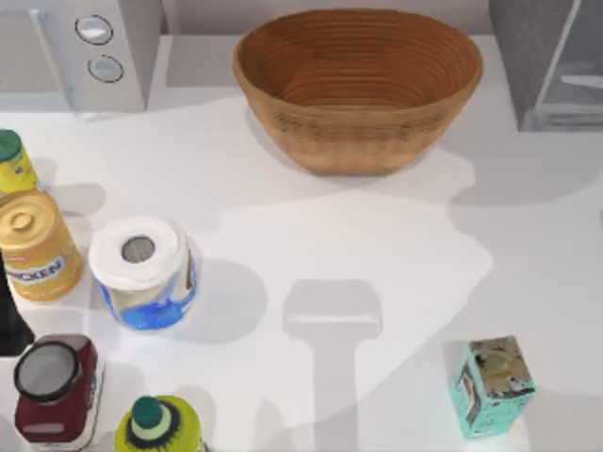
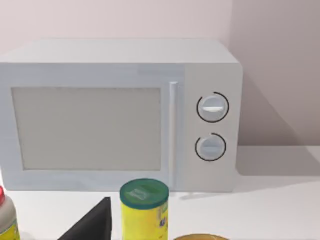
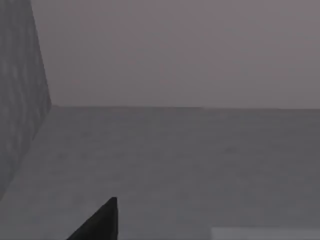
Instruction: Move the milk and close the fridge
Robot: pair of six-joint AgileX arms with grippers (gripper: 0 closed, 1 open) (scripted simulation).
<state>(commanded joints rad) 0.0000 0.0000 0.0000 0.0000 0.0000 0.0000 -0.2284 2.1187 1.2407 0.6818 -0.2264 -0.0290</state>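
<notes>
Left end effector [image 2: 92, 222] near microwave [image 2: 120, 115]; fridge [image 1: 551, 61] far right.

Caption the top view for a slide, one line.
Tabletop with wicker basket at back, microwave back-left, fridge back-right, toilet roll left, teal carton front-right.

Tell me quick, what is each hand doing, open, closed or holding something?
Left hand: cannot be told; one dark fingertip shows near the microwave.
Right hand: cannot be told; one dark fingertip shows.
</notes>
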